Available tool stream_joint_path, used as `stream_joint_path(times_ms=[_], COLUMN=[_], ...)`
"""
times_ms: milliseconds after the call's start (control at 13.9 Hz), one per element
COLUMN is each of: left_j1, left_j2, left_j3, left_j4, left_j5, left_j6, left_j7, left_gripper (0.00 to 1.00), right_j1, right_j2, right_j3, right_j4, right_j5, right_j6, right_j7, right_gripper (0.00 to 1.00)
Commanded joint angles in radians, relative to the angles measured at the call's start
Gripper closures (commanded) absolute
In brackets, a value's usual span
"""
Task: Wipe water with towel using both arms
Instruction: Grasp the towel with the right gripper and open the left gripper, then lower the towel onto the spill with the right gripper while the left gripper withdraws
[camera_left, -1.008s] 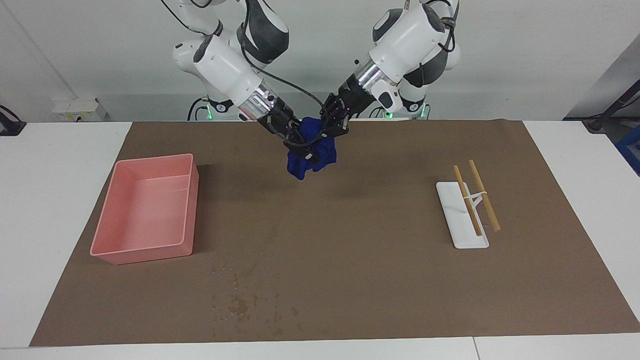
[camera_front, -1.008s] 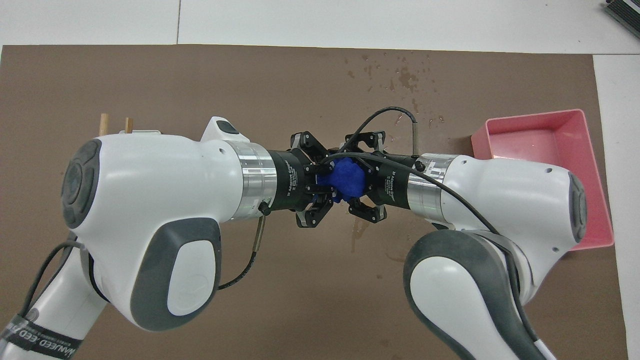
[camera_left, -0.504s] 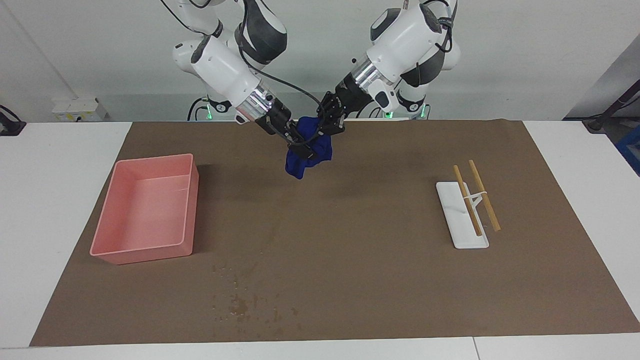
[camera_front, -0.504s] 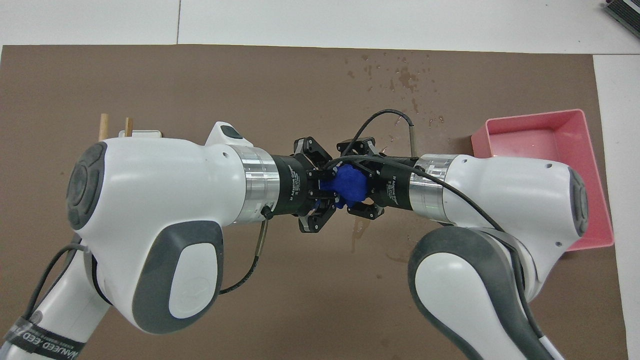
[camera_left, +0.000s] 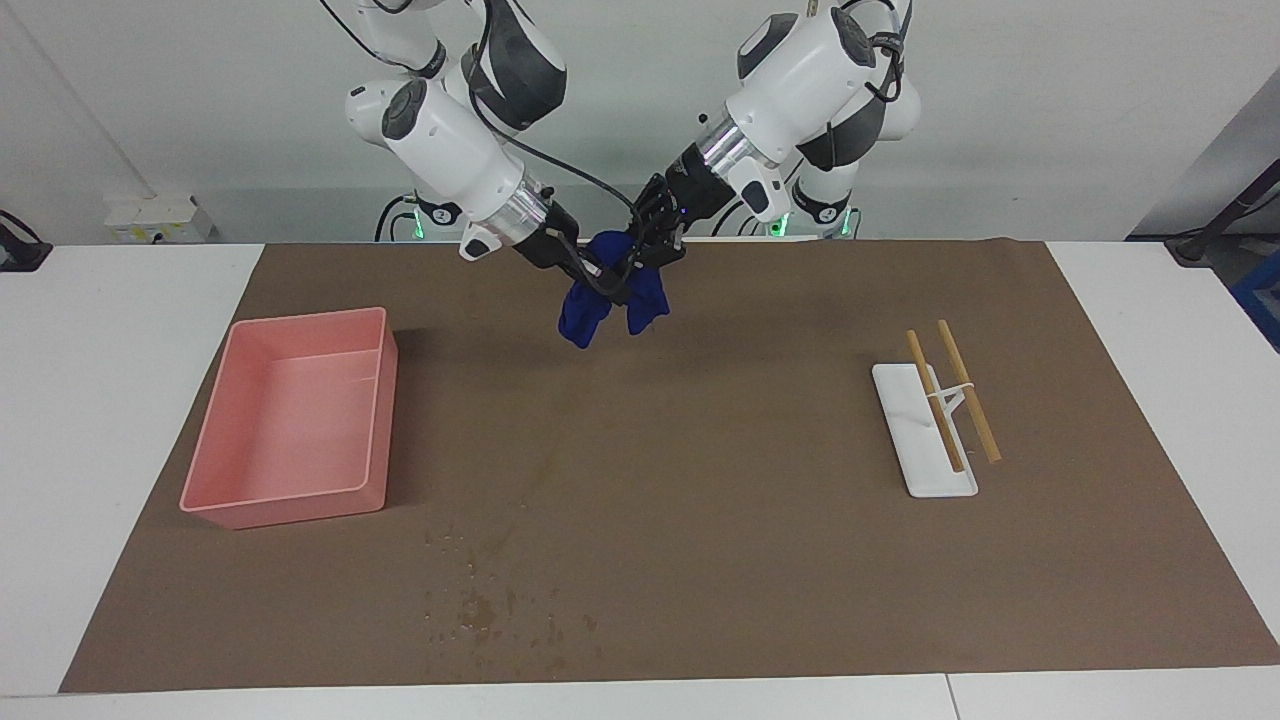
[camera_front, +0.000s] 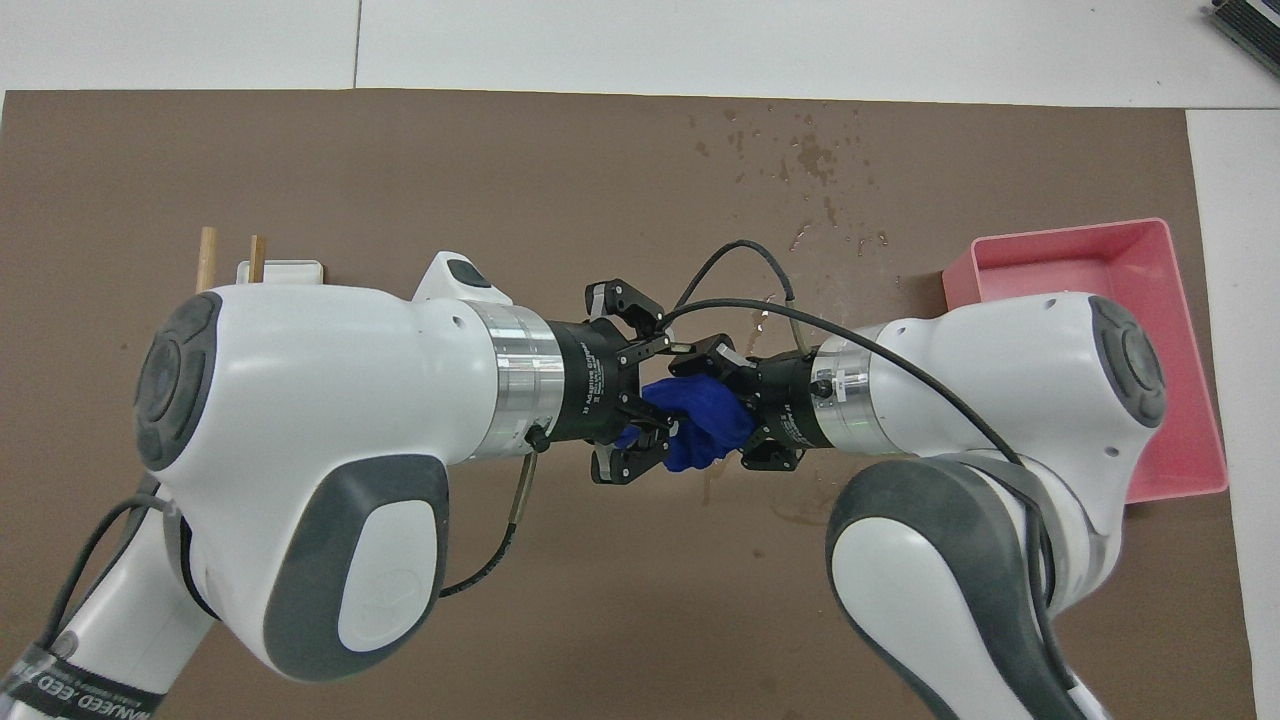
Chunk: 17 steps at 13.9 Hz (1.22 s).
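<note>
The towel (camera_left: 612, 291) hangs in the air as a small navy bunch, up off the brown mat (camera_left: 700, 520) and over the strip of it nearest the robots, about midway between the two arms' ends of the tabletop (camera_left: 100, 400). Two lobes of it droop down, one under each tool.

The right tool (camera_left: 603, 281) reaches in from the right arm (camera_left: 455, 150) and is closed tight on the towel, its fingertips buried in the cloth. The left tool (camera_left: 645, 262) comes in from the left arm (camera_left: 800, 70) and meets the bunch head-on from the opposite direction; in the overhead view its fingers (camera_front: 640, 305) stand partly spread around the blue cloth, and whether they actually grip it I cannot tell. The two tools sit almost nose to nose, with the towel (camera_front: 700, 425) between them.

Below the tools and well apart from them, toward the edge of the mat farthest from the robots, lies a scatter of dark water spots (camera_left: 490, 605). A pink tray (camera_left: 290, 500) rests on the mat toward the right arm's end, well away from the right tool. A white rack (camera_left: 925, 470) with two wooden rods (camera_left: 950, 395) across it sits toward the left arm's end, well away from the left tool.
</note>
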<state>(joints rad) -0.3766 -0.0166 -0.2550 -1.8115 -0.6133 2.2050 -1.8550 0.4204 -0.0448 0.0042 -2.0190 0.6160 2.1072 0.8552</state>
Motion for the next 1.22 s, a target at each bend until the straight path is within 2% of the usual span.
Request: stream_joint_path(times_ms=[0, 144, 360, 648, 864, 1008, 1152], left_j1=[-0.005, 0.045, 0.212, 0.344, 0.389, 0.424, 0.424], left_j2=[-0.002, -0.003, -0.005, -0.005, -0.006, -0.005, 0.003], left_j3=[0.014, 0.014, 0.014, 0.016, 0.016, 0.016, 0.014], left_j4=[0.015, 0.009, 0.0, 0.001, -0.002, 0.015, 0.076], left_j5=[0.195, 0.308, 0.311, 0.332, 0.492, 0.587, 0.688], left_j6=[0.021, 0.016, -0.011, -0.036, -0.063, -0.137, -0.297], left_j7=[0.016, 0.112, 0.34, 0.843, 1.257, 1.536, 1.641], left_gripper=[0.0, 0.0, 0.0, 0.0, 0.0, 0.0, 0.0], right_j1=[-0.006, 0.008, 0.026, 0.029, 0.021, 0.005, -0.02], right_j2=[-0.023, -0.021, -0.021, 0.036, 0.051, 0.088, 0.163], right_j3=[0.016, 0.017, 0.017, 0.017, 0.017, 0.017, 0.017], right_j4=[-0.023, -0.046, -0.089, -0.095, -0.104, -0.104, -0.104], right_j5=[-0.096, -0.149, -0.286, -0.358, -0.481, -0.481, -0.481], right_j6=[-0.053, -0.055, -0.058, 0.0, 0.026, 0.104, 0.23], right_j7=[-0.103, -0.189, -0.398, -0.49, -0.568, -0.581, -0.587], right_gripper=[1.0, 1.0, 1.0, 1.0, 1.0, 1.0, 1.0])
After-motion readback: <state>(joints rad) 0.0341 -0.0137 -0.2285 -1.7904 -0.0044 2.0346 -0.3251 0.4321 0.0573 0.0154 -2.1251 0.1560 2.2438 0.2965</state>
